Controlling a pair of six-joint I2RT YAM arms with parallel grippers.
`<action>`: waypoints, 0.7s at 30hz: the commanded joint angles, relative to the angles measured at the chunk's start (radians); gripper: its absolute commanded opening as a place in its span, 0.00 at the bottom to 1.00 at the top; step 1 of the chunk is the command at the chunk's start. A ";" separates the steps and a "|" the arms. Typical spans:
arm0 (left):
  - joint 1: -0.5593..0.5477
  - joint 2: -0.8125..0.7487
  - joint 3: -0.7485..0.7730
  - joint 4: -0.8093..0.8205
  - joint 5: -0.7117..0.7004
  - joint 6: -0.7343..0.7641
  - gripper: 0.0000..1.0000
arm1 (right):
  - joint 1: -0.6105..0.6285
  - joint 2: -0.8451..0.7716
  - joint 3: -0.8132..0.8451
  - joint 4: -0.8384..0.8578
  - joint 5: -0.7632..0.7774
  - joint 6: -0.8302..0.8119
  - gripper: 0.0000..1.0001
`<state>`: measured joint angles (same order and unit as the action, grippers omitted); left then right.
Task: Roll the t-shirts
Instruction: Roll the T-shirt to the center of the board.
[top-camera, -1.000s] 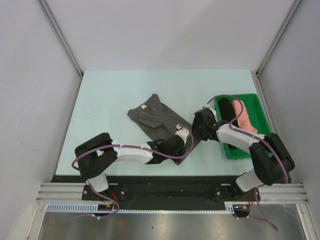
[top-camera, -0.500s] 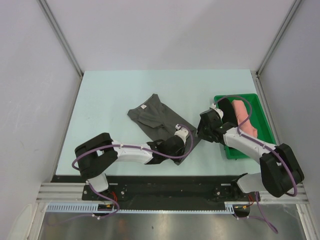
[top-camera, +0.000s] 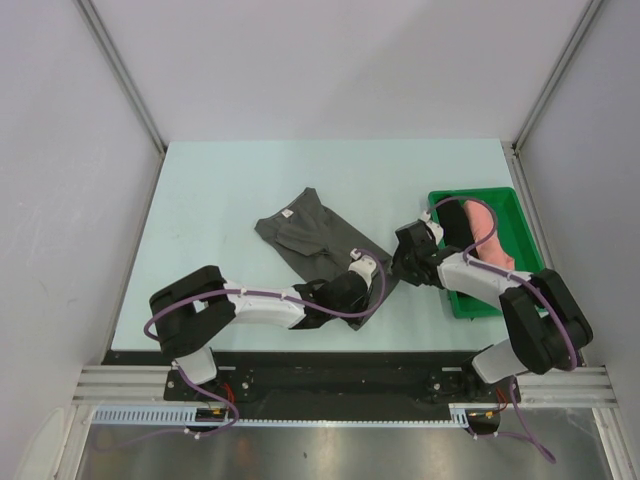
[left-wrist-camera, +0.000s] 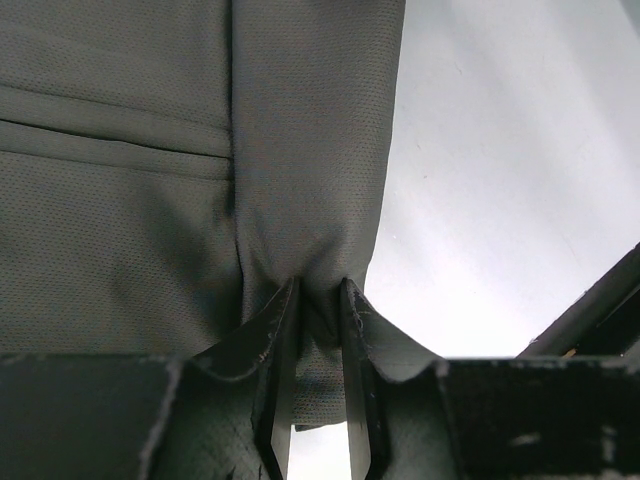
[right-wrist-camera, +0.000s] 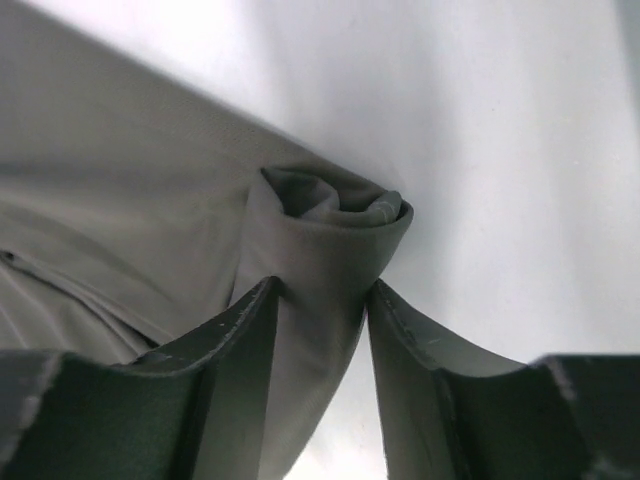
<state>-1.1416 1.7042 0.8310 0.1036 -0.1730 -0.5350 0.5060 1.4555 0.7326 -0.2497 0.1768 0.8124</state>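
Note:
The dark charcoal-grey t-shirt (top-camera: 305, 233) lies folded into a diagonal strip on the table, with a small white neck label (top-camera: 287, 213) at its far end. Its near-right end is curled into a short roll (right-wrist-camera: 335, 215). My left gripper (top-camera: 373, 284) is shut on a pinched fold of that cloth (left-wrist-camera: 318, 290) at the strip's edge. My right gripper (top-camera: 399, 267) is closing on the rolled end (right-wrist-camera: 322, 290), one finger against each side of it. A salmon-pink roll (top-camera: 489, 236) and a black roll (top-camera: 455, 222) lie in the green tray.
The green plastic tray (top-camera: 480, 191) stands at the right edge of the table, right behind my right arm. Both arms reach in low from the near edge and almost meet at the shirt's end. Grey walls close in the table on three sides.
My right arm's elbow swung outward and came back, and its gripper moved slightly right at the shirt's end. My left gripper closed a little on the cloth.

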 joint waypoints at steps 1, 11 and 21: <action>-0.003 -0.009 -0.021 -0.021 0.013 -0.003 0.27 | -0.004 0.040 -0.004 0.058 0.041 0.062 0.37; -0.001 -0.060 -0.027 0.007 0.032 0.044 0.33 | -0.007 -0.009 0.008 -0.052 0.060 0.082 0.00; -0.041 -0.164 0.039 -0.079 -0.042 0.151 0.58 | -0.004 -0.038 0.062 -0.206 0.075 0.111 0.00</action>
<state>-1.1496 1.6028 0.8143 0.0738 -0.1631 -0.4667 0.5026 1.4410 0.7372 -0.3630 0.2127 0.9051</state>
